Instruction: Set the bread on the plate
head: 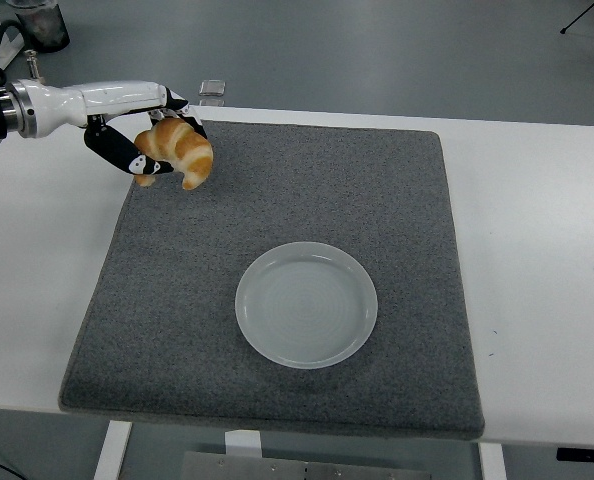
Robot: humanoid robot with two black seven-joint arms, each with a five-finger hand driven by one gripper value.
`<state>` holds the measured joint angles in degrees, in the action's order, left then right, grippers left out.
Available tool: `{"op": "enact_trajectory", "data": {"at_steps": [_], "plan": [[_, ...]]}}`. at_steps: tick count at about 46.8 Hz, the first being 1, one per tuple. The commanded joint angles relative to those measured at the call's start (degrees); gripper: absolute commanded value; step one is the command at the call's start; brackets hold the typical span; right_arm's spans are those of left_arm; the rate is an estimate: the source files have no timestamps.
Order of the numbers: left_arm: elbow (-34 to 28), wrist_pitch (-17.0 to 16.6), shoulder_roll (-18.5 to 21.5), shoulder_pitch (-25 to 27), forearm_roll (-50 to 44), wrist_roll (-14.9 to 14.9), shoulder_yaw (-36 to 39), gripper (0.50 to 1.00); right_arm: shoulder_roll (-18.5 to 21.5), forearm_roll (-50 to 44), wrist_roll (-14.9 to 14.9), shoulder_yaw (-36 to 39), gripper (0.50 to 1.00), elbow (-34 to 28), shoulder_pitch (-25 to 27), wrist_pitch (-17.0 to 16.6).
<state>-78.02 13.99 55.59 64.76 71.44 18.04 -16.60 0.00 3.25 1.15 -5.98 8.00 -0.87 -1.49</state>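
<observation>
Golden bread [180,148] gripped in my left hand [137,125], fingers curled around it, above the grey mat's [277,200] far-left corner. Plate [306,303] sits mid-mat, well apart, unobstructed.

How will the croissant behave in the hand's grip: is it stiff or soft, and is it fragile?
The croissant probably weighs little, since the left hand holds it aloft with only a few fingers. Its flaky-looking, golden crust suggests it may crush or shed crumbs under pressure. Its curved shape seems to hold, so likely not floppy.
</observation>
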Motion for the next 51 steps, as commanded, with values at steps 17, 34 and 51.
{"op": "enact_trajectory", "data": {"at_steps": [17,34,51], "plan": [[-3.27,4.73,0.22,1.95,-1.3,2.7,-5.28,0.5,0.0,0.0,-0.01,0.0,0.952,0.0,0.0,0.0],[-5.74,12.2,-4.61,3.44,-2.01,5.87,-10.38,0.5,0.0,0.0,-0.01,0.0,0.952,0.0,0.0,0.0],[-4.15,13.08,-15.33,3.18,-1.13,5.69,-11.0,0.5,0.0,0.0,-0.01,0.0,0.952,0.0,0.0,0.0]]}}
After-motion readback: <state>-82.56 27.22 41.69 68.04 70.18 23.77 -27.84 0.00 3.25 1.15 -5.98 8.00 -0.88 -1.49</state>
